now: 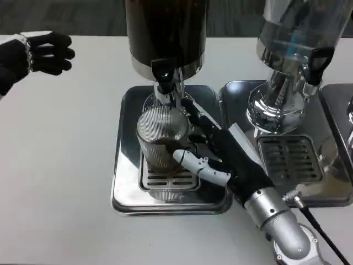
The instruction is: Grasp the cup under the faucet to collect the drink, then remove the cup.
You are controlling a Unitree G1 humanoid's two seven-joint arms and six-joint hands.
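A: Where is the ribbed clear glass cup [161, 138] right now?

B: It stands on the slotted grate of the shiny steel drip tray [124, 187], directly below the black-handled faucet [164, 80] of the dark cylindrical drink dispenser [165, 33]. There is a little brown liquid in the bottom of it.

A: And the right robot hand [220, 157]?

B: It is wrapped around the cup's right side. The white thumb lies across the near face of the glass, and the black fingers [194, 113] reach around behind it. I judge it a hold, though how firmly it presses cannot be told.

A: The left robot hand [36, 52]?

B: It hovers over the white desk [60, 165] at the far left, well apart from the dispenser, fingers curled inward around nothing.

A: What could go wrong from here?

B: The cup looks barely filled, so pulling it out now would likely leave the drink short. If the faucet is running, moving the cup would send the stream onto the grate. The glass is ribbed and may be wet; a loose hold could let it slip or tip on lifting. The rim also sits close under the spout, so a straight lift may knock it. The second silver dispenser [287, 72] stands just beside on the right, so a wide swing that way risks a bump.
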